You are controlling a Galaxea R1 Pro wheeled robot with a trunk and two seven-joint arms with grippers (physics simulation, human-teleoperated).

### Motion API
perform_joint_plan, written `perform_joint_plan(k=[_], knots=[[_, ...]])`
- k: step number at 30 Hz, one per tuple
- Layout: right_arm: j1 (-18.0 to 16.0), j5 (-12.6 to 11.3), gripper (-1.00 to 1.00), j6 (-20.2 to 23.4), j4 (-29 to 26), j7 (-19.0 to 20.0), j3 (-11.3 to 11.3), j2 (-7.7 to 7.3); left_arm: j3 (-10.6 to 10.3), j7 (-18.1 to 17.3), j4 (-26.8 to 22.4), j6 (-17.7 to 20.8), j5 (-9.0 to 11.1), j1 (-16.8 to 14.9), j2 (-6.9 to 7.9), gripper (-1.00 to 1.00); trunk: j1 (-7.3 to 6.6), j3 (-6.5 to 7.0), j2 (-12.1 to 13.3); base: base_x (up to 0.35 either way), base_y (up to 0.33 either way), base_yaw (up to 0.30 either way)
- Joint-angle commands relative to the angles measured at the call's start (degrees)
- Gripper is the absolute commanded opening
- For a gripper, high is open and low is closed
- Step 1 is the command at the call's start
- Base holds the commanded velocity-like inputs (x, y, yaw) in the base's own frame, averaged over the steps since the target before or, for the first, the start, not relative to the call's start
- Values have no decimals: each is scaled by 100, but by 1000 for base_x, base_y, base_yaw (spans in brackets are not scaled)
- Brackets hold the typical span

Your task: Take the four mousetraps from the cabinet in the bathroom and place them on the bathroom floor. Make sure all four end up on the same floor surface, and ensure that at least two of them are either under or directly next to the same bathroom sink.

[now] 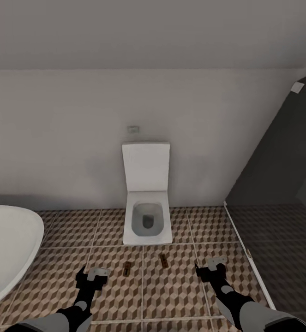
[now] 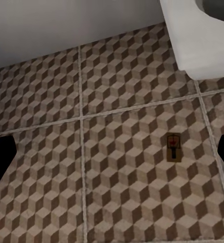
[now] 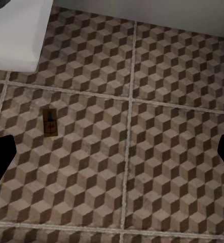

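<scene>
Lying flat on the cube-patterned brown, beige and white tiled bathroom floor (image 1: 180, 295), two small brown wooden mousetraps rest in front of the square white toilet (image 1: 147, 216), between the two arms. The left mousetrap (image 1: 127, 268) sits just beside the black left gripper (image 1: 92, 275), towards the robot's centre; the right mousetrap (image 1: 163, 260) lies further from the black right gripper (image 1: 209, 267). Both boards run lengthwise away from the robot, towards the toilet. In each wrist view the fingers frame a mousetrap on the tile, so both grippers look wide apart and hold nothing. Open floor surrounds both traps; the curved white bathtub (image 1: 9, 249) bounds the left, a dark glass partition (image 1: 273, 193) the right. No sink is visible, so the traps probably need moving.
</scene>
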Motion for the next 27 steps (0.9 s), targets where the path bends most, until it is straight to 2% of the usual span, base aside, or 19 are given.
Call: perform_joint_plan(k=[1, 27], knots=[[-7, -33, 100, -15, 5, -19, 49, 0, -47, 40, 26, -30, 1, -9, -5, 100, 3, 0, -10, 0, 0, 0], [-10, -33, 100, -15, 5, -19, 47, 0, -47, 40, 26, -30, 1, -12, -5, 100, 3, 235, -10, 0, 0, 0]])
